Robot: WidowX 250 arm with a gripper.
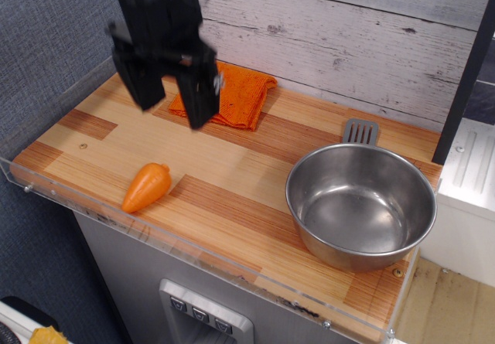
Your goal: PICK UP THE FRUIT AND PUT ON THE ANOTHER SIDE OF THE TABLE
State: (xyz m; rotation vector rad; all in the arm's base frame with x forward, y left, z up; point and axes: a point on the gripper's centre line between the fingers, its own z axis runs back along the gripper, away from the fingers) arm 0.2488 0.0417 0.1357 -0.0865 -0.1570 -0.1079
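The fruit (146,187), a small glossy orange carrot-like piece, lies on its side on the striped wooden table (232,197) near the front left edge, its pointed end toward the clear rim. My gripper (172,106) hangs well above the table, up and behind the fruit. Its two black fingers (203,98) are spread apart and hold nothing.
A folded orange cloth (232,90) lies at the back, partly behind the gripper. A steel bowl (360,205) stands at the right with a grey spatula (360,132) behind it. A clear acrylic rim (69,202) runs along the front edge. A wooden wall is behind.
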